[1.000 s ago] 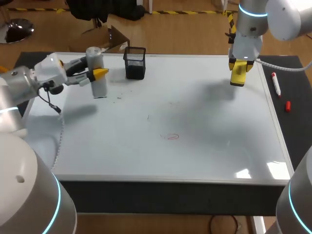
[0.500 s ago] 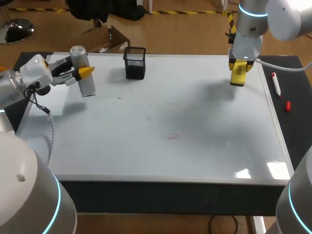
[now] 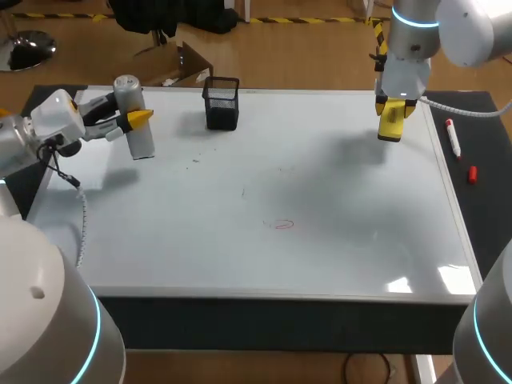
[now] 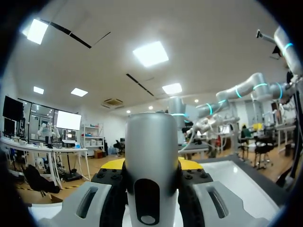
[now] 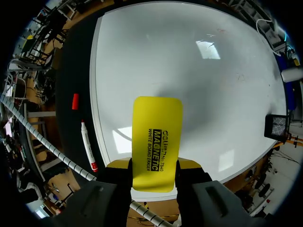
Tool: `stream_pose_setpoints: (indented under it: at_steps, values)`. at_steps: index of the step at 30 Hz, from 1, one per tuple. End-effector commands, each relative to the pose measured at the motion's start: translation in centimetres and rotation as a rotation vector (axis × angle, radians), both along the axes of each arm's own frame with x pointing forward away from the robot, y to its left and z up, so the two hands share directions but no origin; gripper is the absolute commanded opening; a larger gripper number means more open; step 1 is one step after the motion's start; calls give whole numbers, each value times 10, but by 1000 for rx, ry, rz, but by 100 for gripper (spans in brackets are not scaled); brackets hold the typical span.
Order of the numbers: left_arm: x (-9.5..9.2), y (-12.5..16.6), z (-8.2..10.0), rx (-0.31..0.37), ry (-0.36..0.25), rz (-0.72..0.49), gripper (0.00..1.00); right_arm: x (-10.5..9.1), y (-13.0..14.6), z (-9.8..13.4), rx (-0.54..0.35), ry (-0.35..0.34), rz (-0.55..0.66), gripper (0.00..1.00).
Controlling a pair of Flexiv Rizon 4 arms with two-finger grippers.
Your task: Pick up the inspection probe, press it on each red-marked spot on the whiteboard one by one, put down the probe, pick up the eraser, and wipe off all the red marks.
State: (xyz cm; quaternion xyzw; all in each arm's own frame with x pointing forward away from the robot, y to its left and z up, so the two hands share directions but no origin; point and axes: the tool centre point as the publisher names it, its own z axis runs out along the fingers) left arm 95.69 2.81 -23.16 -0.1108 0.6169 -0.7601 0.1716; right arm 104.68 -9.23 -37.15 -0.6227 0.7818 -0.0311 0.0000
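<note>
Two risks: left claw (image 3: pixel 138 120), pinching the upright inspection probe (image 3: pixel 144 145) at the whiteboard's (image 3: pixel 336 240) far-left corner, could topple it on release; right claw (image 3: pixel 394 108), clamped on the eraser (image 3: pixel 390 124) near the far-right corner, might miss the faint red mark (image 3: pixel 282 225) mid-board.

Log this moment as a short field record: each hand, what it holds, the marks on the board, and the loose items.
Left hand: shut on the upright silver-grey cylindrical probe, at the far left corner of the glossy whiteboard.
Right hand: shut on the flat yellow eraser, above the board's far right part.
Red marks: one faint red oval near the board's middle, not wiped.
Black mesh pen cup: at the board's far edge, right of the probe.
Off the board: white marker with red tip and loose red cap, on the black mat to the right.
</note>
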Motion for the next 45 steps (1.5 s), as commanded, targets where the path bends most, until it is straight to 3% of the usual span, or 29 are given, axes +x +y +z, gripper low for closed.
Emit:
stream_pose_setpoints:
  at_steps: [1,12,22,31,45]
  values:
    - [-1,-1,1,0,-2,4,0,-9,9,2,-3,-7,28,0]
    - [-1,-1,1,0,-2,4,0,-59,83,-3,63,-70,129,0]
    - [-1,-1,1,0,-2,4,0,-106,157,-5,93,-73,273,0]
    - [-1,-1,1,0,-2,4,0,-144,224,-13,101,-38,390,0]
    - [-1,-1,1,0,-2,4,0,-191,298,-24,124,21,432,0]
